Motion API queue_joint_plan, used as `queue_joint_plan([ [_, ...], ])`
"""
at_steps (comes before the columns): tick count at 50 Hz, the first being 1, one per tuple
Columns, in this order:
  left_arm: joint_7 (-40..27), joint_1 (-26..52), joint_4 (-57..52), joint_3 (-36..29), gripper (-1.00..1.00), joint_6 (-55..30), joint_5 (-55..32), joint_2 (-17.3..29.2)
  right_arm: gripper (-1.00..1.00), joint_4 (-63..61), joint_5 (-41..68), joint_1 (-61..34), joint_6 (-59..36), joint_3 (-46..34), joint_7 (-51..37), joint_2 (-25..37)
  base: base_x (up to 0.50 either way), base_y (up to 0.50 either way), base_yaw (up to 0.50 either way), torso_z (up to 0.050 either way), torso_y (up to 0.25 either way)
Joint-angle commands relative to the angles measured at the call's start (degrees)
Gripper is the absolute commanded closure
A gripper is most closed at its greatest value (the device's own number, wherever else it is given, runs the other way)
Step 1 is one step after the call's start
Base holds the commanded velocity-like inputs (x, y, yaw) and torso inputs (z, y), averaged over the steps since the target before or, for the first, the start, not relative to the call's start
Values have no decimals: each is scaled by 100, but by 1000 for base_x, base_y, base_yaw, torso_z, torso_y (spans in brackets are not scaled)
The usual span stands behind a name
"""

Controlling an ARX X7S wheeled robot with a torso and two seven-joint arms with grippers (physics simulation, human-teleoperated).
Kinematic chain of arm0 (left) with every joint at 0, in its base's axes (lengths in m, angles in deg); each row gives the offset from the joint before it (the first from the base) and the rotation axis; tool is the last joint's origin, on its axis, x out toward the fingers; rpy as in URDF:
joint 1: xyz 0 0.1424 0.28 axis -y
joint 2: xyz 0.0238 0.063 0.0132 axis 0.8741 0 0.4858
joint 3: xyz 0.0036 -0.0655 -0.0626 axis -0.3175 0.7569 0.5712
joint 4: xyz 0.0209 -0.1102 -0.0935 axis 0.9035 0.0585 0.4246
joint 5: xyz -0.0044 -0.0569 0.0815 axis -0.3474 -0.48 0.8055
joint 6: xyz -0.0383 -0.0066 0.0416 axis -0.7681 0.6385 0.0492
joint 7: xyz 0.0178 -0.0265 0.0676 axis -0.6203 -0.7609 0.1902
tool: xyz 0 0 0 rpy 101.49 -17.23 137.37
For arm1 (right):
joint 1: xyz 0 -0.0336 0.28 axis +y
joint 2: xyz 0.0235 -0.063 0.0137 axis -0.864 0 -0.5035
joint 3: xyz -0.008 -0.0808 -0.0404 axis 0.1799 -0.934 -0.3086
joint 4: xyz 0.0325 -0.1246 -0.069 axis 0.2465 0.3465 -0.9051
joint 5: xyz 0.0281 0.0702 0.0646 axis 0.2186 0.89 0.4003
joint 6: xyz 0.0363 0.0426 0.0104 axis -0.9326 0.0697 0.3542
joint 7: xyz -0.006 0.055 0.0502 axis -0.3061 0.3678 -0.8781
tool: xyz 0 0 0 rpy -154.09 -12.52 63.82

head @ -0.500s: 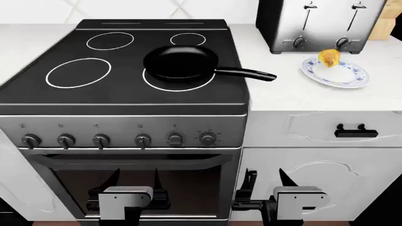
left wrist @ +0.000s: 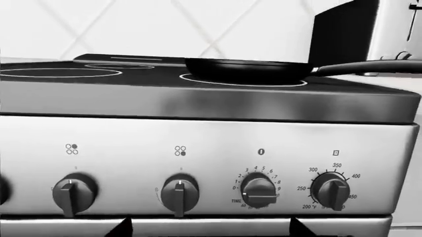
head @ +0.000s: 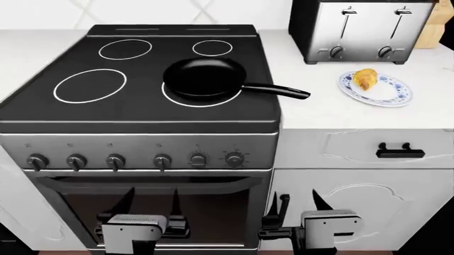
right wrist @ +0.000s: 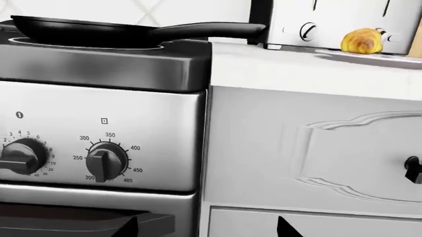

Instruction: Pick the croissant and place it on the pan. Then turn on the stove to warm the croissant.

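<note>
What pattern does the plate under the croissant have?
White plate with a blue pattern round its rim, clearest in the head view.

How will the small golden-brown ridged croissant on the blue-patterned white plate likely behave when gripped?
The golden-brown crescent croissant is small, so probably light. Its ridged, flaky-looking crust may crush under a hard squeeze. Lying loose on the blue-patterned white plate, its curved body could slide or rock if nudged.

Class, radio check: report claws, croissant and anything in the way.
Both claws, left and right, open, empty, low before the stove. Croissant on plate. Pan empty. Path clear.
</note>
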Motion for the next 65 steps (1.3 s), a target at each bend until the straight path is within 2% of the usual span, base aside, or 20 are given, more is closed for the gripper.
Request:
queue_joint_plan([
  [1,55,-59,-77,-146,-100,151,-161,161,-100,-230,133,53,7,-160,-7,176,0,0,0,50,0],
  [36,-186,-22,-27,-358,-100,165,-338,352,-100,-281,564,-15,-184,-356,8,423,0,0,0,50,0],
  [46,-594,63,-81,-512,-100,-266,21,332,-100,-385,685,-27,-298,-373,-32,457,0,-489,0,10,0],
  [58,-522,84,-306,-632,-100,-555,-166,417,-100,-381,721,-45,-341,-416,-131,487,0,-500,0,0,0],
  [65,-410,54,-308,-687,-100,-426,-296,463,-100,-351,755,-63,-357,-455,-151,509,0,-500,0,0,0],
])
